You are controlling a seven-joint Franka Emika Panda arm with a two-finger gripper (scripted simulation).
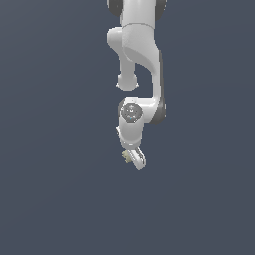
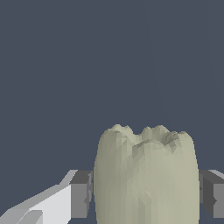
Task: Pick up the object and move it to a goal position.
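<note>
The object (image 2: 146, 175) is a pale beige-olive lumpy chunk with a rough, notched end. In the wrist view it fills the space between my two grey finger pads (image 2: 81, 194), which press on its two sides. In the exterior view the white gripper (image 1: 133, 158) hangs below the arm, tilted, and only a small part of the object (image 1: 126, 156) peeks out at its tip on the exterior view's left. The gripper is shut on the object and holds it off the surface.
A plain dark blue-grey surface (image 1: 50, 199) fills both views. The white arm (image 1: 139, 50) comes down from the top middle of the exterior view. No other objects or goal marker show.
</note>
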